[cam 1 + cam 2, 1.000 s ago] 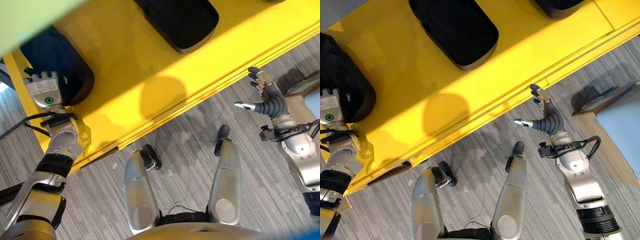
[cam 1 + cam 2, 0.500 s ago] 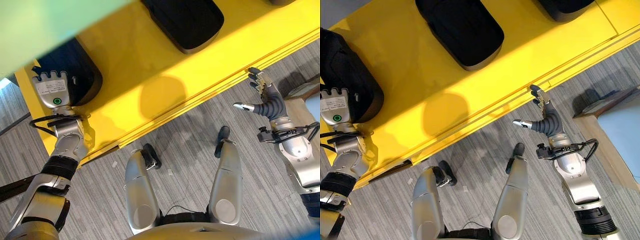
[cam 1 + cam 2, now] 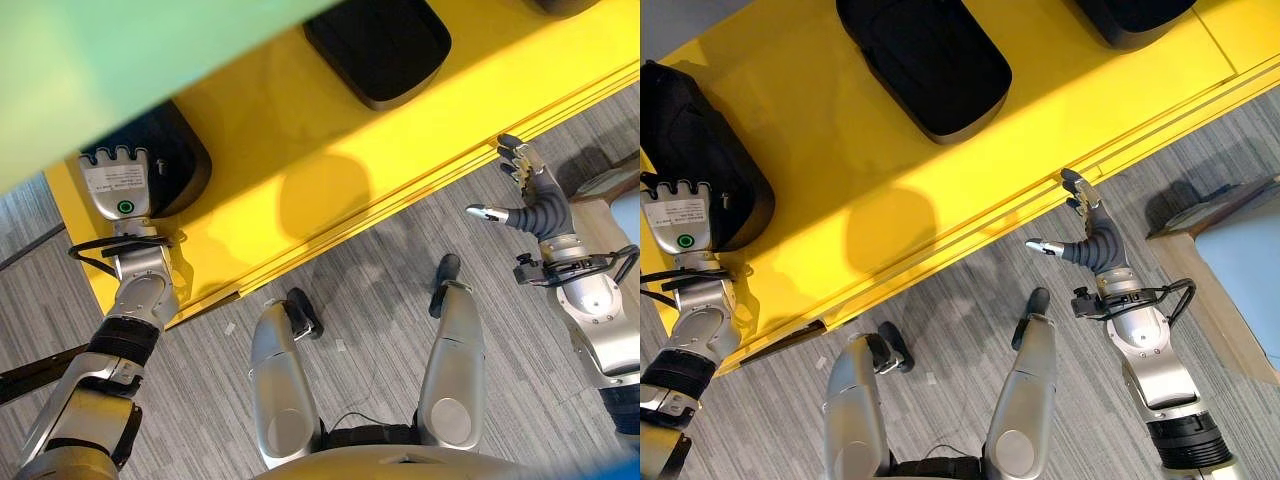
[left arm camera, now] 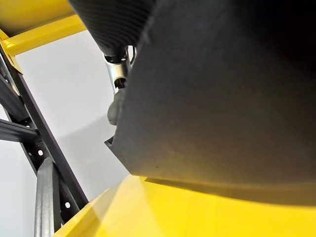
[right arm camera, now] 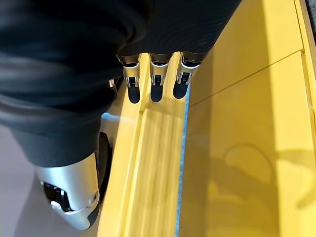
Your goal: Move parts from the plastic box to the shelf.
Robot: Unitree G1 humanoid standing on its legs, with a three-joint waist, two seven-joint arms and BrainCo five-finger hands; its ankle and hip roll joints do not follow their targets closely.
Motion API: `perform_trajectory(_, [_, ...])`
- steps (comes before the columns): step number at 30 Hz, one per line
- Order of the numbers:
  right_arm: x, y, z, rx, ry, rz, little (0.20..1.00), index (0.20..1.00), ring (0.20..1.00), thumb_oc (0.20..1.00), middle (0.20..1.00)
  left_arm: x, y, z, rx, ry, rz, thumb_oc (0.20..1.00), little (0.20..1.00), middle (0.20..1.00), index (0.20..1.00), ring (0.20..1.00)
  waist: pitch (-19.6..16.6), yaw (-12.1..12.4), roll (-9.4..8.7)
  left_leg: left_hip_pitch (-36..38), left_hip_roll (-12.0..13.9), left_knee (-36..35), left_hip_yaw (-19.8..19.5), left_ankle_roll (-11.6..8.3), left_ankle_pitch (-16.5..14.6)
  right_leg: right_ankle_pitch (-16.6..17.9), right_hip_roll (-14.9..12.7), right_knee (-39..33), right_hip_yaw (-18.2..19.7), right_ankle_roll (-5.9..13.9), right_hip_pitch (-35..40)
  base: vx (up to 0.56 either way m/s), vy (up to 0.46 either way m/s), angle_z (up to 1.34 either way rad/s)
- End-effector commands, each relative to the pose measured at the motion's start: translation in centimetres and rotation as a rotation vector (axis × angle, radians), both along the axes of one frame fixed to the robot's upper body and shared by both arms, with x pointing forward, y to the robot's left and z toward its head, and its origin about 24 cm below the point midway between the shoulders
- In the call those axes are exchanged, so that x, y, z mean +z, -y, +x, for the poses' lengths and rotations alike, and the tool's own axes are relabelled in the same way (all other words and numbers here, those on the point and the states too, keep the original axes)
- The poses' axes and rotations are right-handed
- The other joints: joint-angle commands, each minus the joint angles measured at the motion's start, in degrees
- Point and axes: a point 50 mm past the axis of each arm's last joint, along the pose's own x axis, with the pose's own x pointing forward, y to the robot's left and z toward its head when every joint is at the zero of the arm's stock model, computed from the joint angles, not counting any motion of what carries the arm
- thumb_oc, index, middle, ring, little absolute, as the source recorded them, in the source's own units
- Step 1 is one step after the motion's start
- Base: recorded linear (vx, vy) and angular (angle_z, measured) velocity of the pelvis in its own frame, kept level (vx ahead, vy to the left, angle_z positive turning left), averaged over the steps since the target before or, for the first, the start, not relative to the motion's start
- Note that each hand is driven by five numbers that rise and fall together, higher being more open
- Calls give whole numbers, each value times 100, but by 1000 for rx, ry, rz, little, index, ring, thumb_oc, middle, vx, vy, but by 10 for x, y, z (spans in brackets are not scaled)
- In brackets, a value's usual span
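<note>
Head cam looks down on a yellow shelf (image 3: 890, 160) running diagonally across the view, grey floor (image 3: 960, 320) below it.

Step in hand, as I judge it: placing a part on the shelf. The left hand (image 3: 118, 182) is at the shelf's left end, its back to the cam, up against a black rounded part (image 3: 695, 140) that rests on the shelf. Left wrist view shows that part's dark bulk w/ one finger beside it; whether the fingers grip it or lie loose, can't tell. Two more black parts already sit on the shelf: one mid (image 3: 930, 60), one at the top right edge (image 3: 1130, 15). No plastic box visible.

Next move prob. calls for freeing the left hand w/o dragging the part, then going back to the box for another.

The right hand (image 3: 1092, 232) hangs off the shelf's front edge, over the floor, fingers straight and spread, thumb out sideways, holding nothing. Right forearm angled up toward the shelf.
</note>
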Motion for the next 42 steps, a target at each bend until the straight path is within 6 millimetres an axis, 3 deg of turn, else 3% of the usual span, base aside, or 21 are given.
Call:
perform_trajectory(1, [9, -1, -5, 6, 95, 33, 1000, 1000, 1000, 1000, 1000, -61, 18, -16, -61, -202, -42, 200, 200, 200, 200, 200, -193, 77, -99, 347, -444, -577, 140, 263, 3, -143, 27, 193, 65, 200, -116, 0, 0, 0])
perform_trajectory(40, [6, -6, -3, 1, 109, 69, 1000, 1000, 1000, 1000, 1000, -83, 30, -21, -98, -261, -4, 200, 200, 200, 200, 200, -193, 153, -121, 462, -424, -680, 88, 223, 101, -80, 56, -6, -23, 221, 108, -3, -3, 0])
perform_trajectory(41, [6, -6, -2, 2, 107, 70, 1000, 1000, 1000, 1000, 1000, -82, 29, -21, -93, -250, -6, 260, 260, 260, 260, 260, -193, 152, -120, 470, -421, -686, 89, 225, 104, -80, 53, 3, -23, 222, 105, 0, 0, 0])
perform_trajectory(42, [6, -7, -2, 3, 108, 68, 1000, 1000, 1000, 1000, 1000, -83, 28, -22, -82, -239, -21, 1000, 1000, 1000, 1000, 1000, -193, 150, -124, 478, -421, -689, 91, 225, 111, -83, 50, 4, -20, 222, 111, 0, 0, 0])
